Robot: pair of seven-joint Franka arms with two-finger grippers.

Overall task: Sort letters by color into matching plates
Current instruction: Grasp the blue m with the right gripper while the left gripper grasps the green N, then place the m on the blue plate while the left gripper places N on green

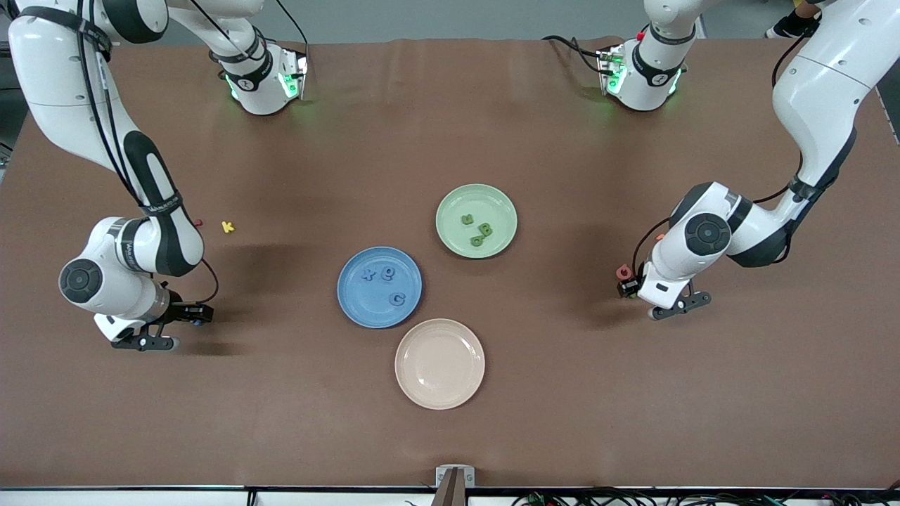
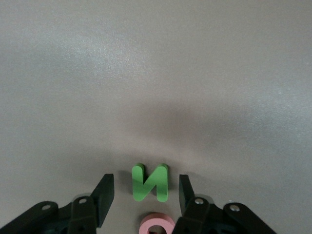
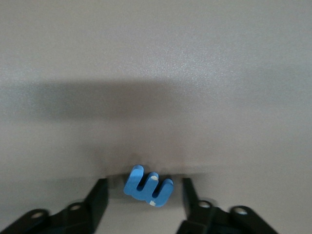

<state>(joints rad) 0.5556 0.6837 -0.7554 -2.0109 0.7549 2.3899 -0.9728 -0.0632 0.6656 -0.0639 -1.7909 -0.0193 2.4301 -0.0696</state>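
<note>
Front view: three plates sit near the middle of the frame on the brown table (image 1: 450, 436). The blue plate (image 1: 351, 299) carries three blue letters (image 1: 387, 275), the green plate (image 1: 457, 204), up and toward the left arm's end, carries three dark green letters (image 1: 482, 230), and a beige plate (image 1: 439, 363) lies lower in the frame, nearest the camera. A yellow letter (image 1: 227, 226) lies alone at centre left. The right gripper (image 1: 184, 325) sits low at the lower left of the frame, down at the table. The left gripper (image 1: 650, 299) is low at the right of the frame, with a pink letter (image 1: 623, 271) just beside it. In the left wrist view, the fingers (image 2: 103, 195) stand apart on either side of a green N (image 2: 150, 182) lying flat on the table, with gaps on both sides; the pink letter (image 2: 157, 224) shows at the bottom edge. In the right wrist view, the fingers (image 3: 99, 197) likewise straddle a blue letter (image 3: 147, 185) that sits tilted between them, not visibly touched by either one.
</note>
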